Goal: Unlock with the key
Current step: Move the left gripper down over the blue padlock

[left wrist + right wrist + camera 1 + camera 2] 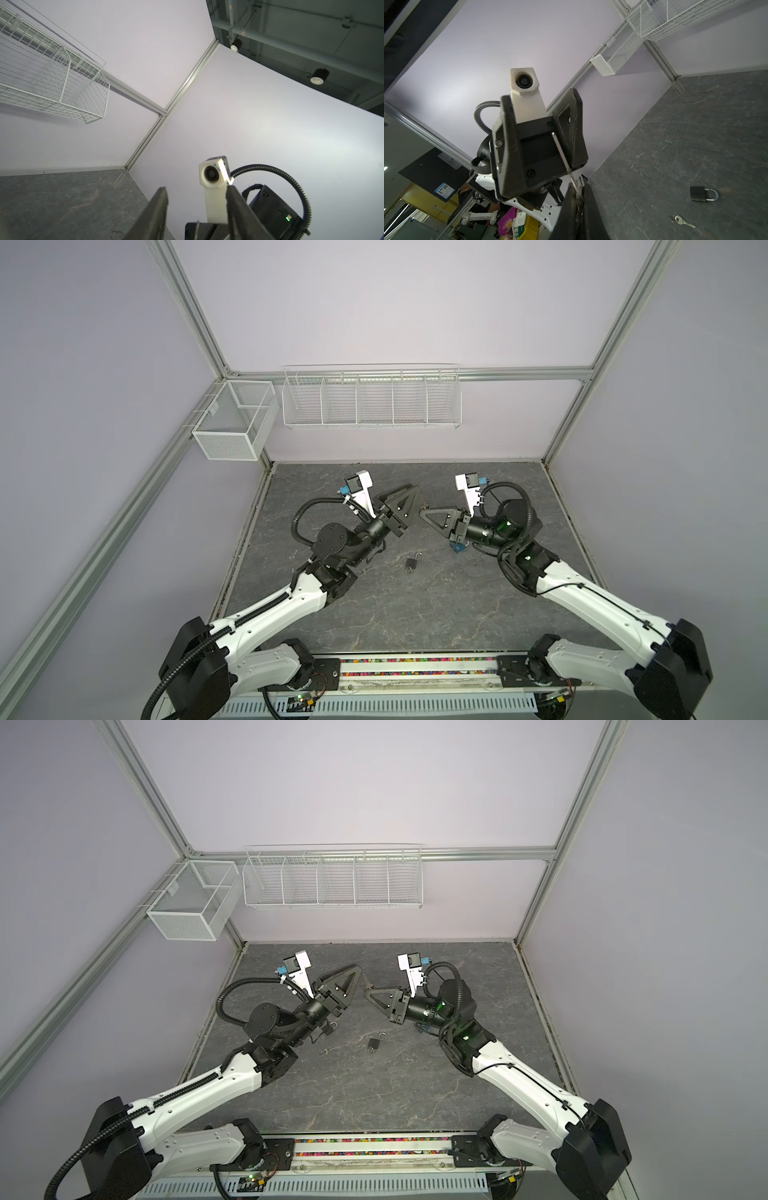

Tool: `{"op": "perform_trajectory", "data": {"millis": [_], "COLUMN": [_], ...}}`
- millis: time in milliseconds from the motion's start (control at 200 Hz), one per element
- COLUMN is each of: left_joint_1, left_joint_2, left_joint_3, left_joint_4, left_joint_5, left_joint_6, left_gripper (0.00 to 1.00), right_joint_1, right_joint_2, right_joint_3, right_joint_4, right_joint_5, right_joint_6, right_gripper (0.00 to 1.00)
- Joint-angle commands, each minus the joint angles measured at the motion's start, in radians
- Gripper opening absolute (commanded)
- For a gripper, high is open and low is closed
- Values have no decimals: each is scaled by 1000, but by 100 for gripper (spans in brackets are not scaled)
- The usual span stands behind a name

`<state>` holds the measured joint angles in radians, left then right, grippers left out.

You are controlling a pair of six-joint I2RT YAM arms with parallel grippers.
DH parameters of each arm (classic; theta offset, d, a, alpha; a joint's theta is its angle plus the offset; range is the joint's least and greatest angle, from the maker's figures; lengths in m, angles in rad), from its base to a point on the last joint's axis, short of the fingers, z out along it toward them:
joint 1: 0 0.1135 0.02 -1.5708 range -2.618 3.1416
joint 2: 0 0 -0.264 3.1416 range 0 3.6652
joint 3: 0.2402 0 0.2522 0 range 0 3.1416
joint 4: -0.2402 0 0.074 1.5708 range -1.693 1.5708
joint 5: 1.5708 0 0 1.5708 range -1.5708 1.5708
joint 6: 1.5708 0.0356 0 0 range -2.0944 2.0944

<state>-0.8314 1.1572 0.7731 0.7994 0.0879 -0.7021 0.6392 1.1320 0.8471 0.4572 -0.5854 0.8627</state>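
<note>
The surface (415,614) is dark grey with stone-like veins. A small padlock (412,564), black and box-bodied with a bright steel shackle, lies flat on it below and between both claws. A small silver key (684,222) lies near it, toward the left arm. The right claw (423,514) has matte black triangular fingers and is clenched on a thin silver rod (562,154). The left claw (409,492) faces it, released, fingers spread.

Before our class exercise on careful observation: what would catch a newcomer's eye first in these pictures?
The left gripper, open, faces the right gripper, shut on a thin silvery metal piece, above the grey marbled tabletop. A small black padlock with silver shackle lies there, a small silver key nearby.
</note>
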Motion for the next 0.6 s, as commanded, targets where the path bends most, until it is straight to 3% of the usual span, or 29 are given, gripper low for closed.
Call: {"op": "perform_trajectory", "data": {"millis": [0, 230, 400, 595], "left_joint_1": [-1, 0, -4, -83], "left_joint_2": [-23, 101, 293, 568], "left_joint_3": [8, 197, 272, 521], "left_joint_4": [-98, -644, -713, -989], "left_joint_5": [-58, -88, 27, 1], "left_joint_6": [15, 113, 175, 385], "left_gripper": [53, 54, 54, 54], "right_joint_1": [-29, -155, -346, -553], "right_joint_2": [-66, -163, -214, -206], "right_joint_3": [21, 13, -35, -109], "right_joint_4": [-216, -670, -934, -1104], "right_joint_5": [-31, -56, -27, -36], "right_joint_6": [-78, -214, -265, -312], "right_gripper": [6, 6, 6, 6]}}
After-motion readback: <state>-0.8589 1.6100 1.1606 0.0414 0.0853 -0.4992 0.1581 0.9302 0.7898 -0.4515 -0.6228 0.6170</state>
